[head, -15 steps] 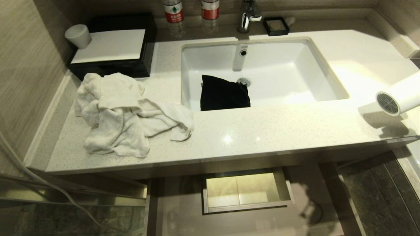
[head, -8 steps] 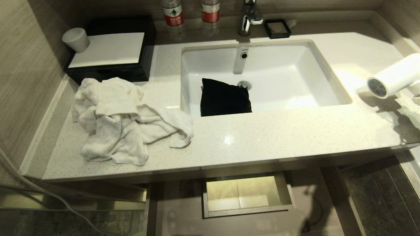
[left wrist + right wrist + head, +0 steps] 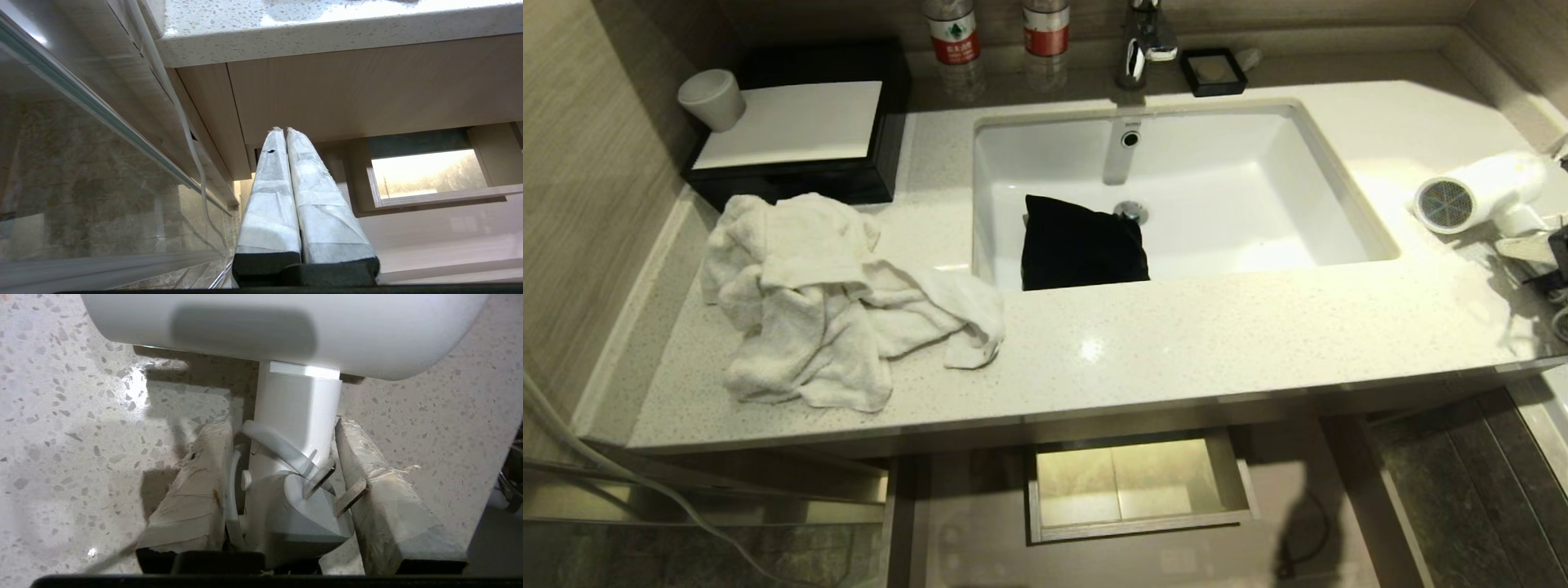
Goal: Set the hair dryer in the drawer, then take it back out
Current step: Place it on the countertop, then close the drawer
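The head view showed the hair dryer [image 3: 1482,196] lying on the tabletop [image 3: 1176,335] at its far right end, just beside the sink [image 3: 1339,237], grey mesh grille turned toward the basin. Its handle and cord ran to the picture's right edge and were cut off there, along with most of the right gripper [image 3: 1553,253], of which only a dark bit showed.

The right wrist view filled in that part: the right gripper [image 3: 286,428] straddled the dryer's handle [image 3: 298,412], one taped finger [image 3: 200,473] on each side with the plug's metal prongs [image 3: 335,490] between them. A slight gap seemed to show at the handle, so whether the fingers gripped or merely flanked it could not be told.

Only the left wrist view showed the left gripper [image 3: 286,130], low beside the cabinet, its taped fingers [image 3: 269,196] pressed together on nothing. From there the drawer [image 3: 429,196] appeared from the side, pulled out beneath the tabletop's edge. In the head view the drawer [image 3: 980,523] stood open below, its boxed cut-out [image 3: 1135,486] lit, its near part cut off.

A crumpled white towel [image 3: 825,302] lay at the left, and a black cloth [image 3: 1082,245] in the sink. Two bottles [image 3: 952,33] at the back wore red-and-white labels, their writing too small to read.
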